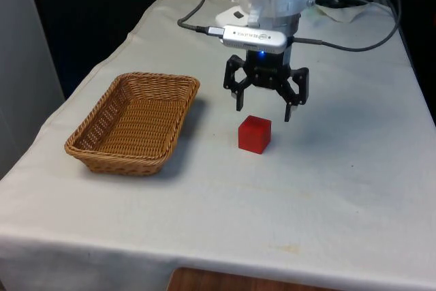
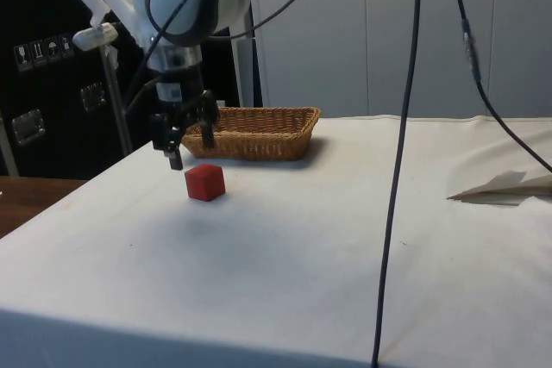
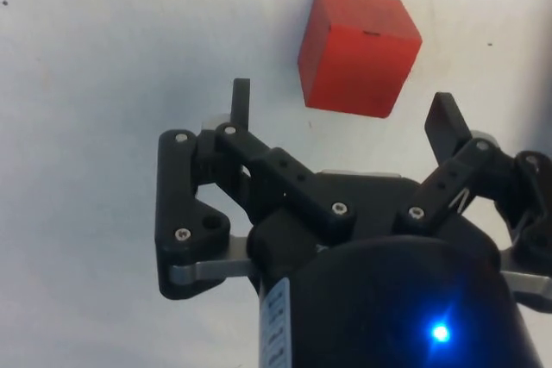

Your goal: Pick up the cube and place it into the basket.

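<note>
On the white-clothed table (image 1: 354, 189) there are one red cube (image 1: 255, 133), one woven wicker basket (image 1: 133, 122) and one raised fold of the cloth, with one black gripper (image 1: 264, 107) above the cloth, carrying two fingers (image 3: 241, 102).

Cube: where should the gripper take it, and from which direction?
Grip the cube across two opposite side faces, coming straight down from above. It sits flat on the cloth with its top free and nothing touching it, but turned a little against the open gripper, which hangs just above it. So I'd centre over it and probably twist the wrist to square up before closing.
</note>
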`<state>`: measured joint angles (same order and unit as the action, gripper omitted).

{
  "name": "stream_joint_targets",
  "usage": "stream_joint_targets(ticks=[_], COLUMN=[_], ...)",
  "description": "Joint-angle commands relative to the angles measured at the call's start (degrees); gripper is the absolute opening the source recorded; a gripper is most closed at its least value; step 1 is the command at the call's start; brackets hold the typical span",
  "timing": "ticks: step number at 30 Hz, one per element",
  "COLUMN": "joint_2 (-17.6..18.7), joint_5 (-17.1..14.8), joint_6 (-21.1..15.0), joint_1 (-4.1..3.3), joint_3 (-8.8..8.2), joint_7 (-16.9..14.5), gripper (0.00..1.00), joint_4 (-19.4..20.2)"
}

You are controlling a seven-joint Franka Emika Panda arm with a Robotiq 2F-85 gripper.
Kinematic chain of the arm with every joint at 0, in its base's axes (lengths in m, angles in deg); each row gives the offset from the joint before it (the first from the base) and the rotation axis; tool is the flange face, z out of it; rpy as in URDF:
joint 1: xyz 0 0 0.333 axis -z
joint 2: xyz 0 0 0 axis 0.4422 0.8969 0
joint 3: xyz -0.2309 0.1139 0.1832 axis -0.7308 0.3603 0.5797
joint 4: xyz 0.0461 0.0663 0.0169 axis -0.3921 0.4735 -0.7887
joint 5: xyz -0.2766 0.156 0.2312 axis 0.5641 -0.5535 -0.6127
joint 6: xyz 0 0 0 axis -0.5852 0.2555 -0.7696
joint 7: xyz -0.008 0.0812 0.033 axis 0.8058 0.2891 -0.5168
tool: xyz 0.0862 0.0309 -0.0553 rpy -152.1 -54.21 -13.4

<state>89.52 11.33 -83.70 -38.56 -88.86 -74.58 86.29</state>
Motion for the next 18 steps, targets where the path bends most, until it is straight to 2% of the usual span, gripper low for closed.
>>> stream_joint_targets(ticks=[1,6,7,8,15,16,17,18], joint_2=[0.06,0.57,0.46,0.69,1.6,1.49,1.78,2.01], joint_5=[-0.74,-0.97,-0.17,-1.03,-1.78,-0.97,-1.89,-2.12], joint_6=[-0.63,-0.97,-0.23,-1.03,-1.83,-1.09,-2.01,-2.18], joint_1=[0.46,0.52,0.06,0.52,0.57,0.06,0.57,0.57], joint_3=[0.52,0.57,0.0,0.57,0.63,0.0,0.63,0.63], joint_7=[-0.63,-0.63,0.0,-0.63,-0.92,-0.29,-1.03,-1.09], gripper=[1.0,1.0,1.0,1.0,1.0,1.0,1.0,1.0], joint_4=[0.11,0.06,0.0,0.06,0.11,0.0,0.11,0.11])
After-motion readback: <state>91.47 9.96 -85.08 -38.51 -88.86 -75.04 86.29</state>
